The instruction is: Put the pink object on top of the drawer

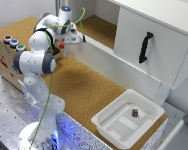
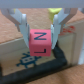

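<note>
The pink object (image 2: 40, 42) is a small reddish-pink block with dark letters on its faces. It sits between my fingers (image 2: 22, 25) in the wrist view, and my gripper (image 2: 41, 31) is shut on it. In the exterior view the gripper (image 1: 65, 41) hangs at the back, at the exterior view's left end of the table top, with a red spot (image 1: 61, 45) at its tip. The table top is a long flat cork-brown surface. Below the block the wrist view shows a pale surface with a black frame (image 2: 57, 54).
A shallow white tray (image 1: 109, 131) at the front right holds a tiny dark cube (image 1: 135, 113). A white cabinet with a black handle (image 1: 145, 47) stands over the table top's right end. A cardboard box with coloured buttons (image 1: 11, 42) stands at the left.
</note>
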Action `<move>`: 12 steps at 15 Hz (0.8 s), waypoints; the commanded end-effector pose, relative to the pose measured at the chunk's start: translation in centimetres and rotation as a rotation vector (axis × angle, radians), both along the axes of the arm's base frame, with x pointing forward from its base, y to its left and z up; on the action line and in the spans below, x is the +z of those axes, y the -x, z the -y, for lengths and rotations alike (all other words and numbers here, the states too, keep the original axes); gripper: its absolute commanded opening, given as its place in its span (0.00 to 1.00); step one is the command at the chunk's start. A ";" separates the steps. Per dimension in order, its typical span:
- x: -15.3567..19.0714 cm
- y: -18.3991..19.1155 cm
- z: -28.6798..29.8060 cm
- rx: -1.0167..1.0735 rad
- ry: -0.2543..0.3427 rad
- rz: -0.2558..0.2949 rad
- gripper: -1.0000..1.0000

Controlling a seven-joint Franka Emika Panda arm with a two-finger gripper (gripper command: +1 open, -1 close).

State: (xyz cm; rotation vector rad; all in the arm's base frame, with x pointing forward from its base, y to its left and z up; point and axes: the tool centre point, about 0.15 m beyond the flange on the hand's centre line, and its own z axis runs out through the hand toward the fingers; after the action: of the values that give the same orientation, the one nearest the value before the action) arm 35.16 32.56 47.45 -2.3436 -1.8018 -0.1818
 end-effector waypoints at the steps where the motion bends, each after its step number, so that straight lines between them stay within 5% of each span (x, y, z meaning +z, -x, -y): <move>1: -0.2 2.5 -7.1 0.211 0.072 -0.053 0.00; 12: -2.6 1.8 -13.3 0.313 0.075 -0.075 0.00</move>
State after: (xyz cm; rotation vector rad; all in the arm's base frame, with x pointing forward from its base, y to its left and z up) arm 31.64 42.40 46.09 -2.0893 -2.0774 -0.1424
